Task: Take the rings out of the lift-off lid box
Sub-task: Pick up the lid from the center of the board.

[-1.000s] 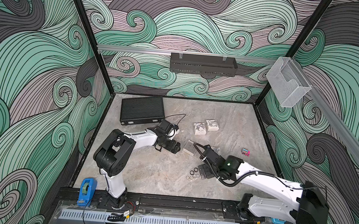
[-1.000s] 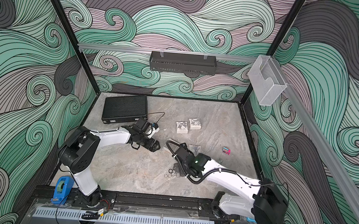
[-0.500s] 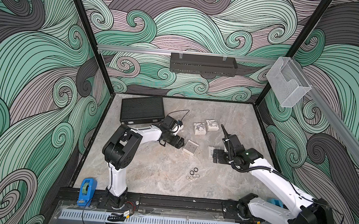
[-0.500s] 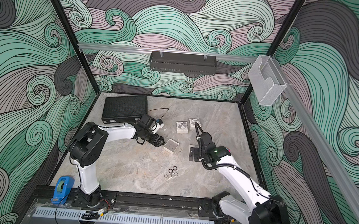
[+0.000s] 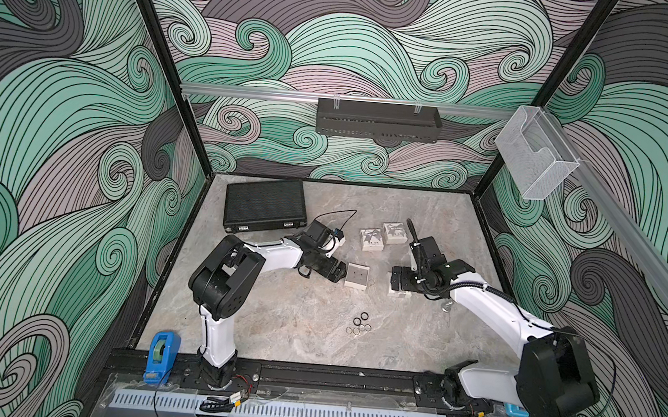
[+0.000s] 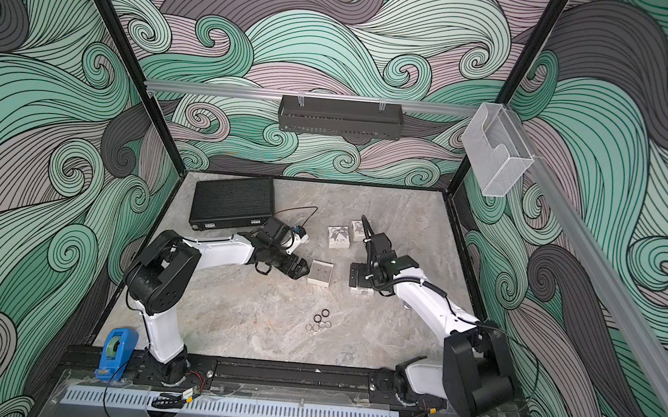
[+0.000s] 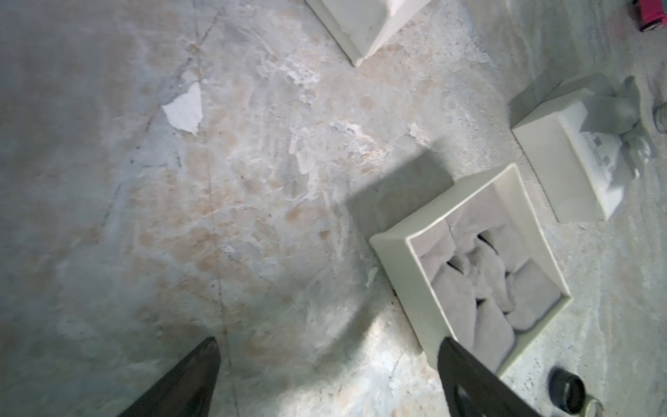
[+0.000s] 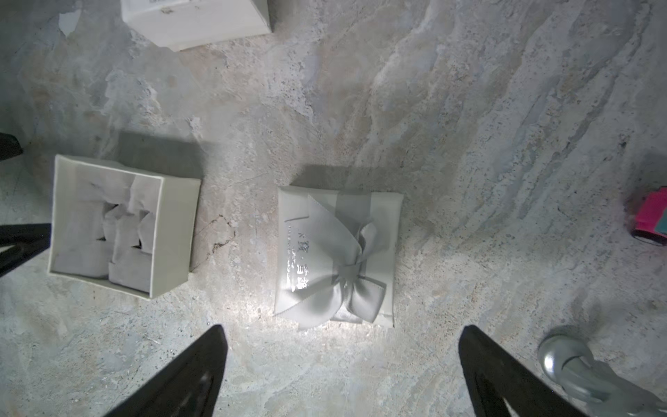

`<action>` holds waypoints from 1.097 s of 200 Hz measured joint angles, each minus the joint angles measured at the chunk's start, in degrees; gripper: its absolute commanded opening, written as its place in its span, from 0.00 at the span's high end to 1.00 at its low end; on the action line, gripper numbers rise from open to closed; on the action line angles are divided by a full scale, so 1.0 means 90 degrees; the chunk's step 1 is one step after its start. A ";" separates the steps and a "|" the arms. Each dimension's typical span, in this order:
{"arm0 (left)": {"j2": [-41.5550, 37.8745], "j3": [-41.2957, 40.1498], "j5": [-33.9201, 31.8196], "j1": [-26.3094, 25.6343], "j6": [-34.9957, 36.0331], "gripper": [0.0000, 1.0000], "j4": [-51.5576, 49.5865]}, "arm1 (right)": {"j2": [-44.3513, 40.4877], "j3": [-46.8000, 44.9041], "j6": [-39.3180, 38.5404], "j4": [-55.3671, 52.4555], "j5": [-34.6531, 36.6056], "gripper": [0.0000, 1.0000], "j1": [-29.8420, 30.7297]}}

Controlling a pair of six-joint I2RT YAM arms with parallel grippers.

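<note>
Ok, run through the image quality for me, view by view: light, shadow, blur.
Right wrist view: sharp, with a bright glare patch on the bow lid and the table beside it; the open box throws a soft shadow. Left wrist view: softer, slightly blurred, the box's grey insert dim. Both top views: evenly lit, wide-angle bending at the edges; the rings are tiny but distinct.

Black and seemingly silvery rings (image 5: 359,324), marbled grey table (image 5: 294,328)
</note>
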 measured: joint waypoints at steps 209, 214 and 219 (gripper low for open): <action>-0.1749 -0.1503 -0.0466 -0.0112 0.0129 0.04 -0.0520 | 0.2033 0.0767 0.0238 0.0379 0.0845 0.25 0.0454; -0.1749 -0.1506 -0.0476 -0.0112 0.0131 0.04 -0.0522 | 0.2033 0.0767 0.0255 0.0379 0.0852 0.26 0.0461; -0.1749 -0.1508 -0.0491 -0.0112 0.0134 0.04 -0.0522 | 0.2033 0.0767 0.0265 0.0381 0.0857 0.26 0.0471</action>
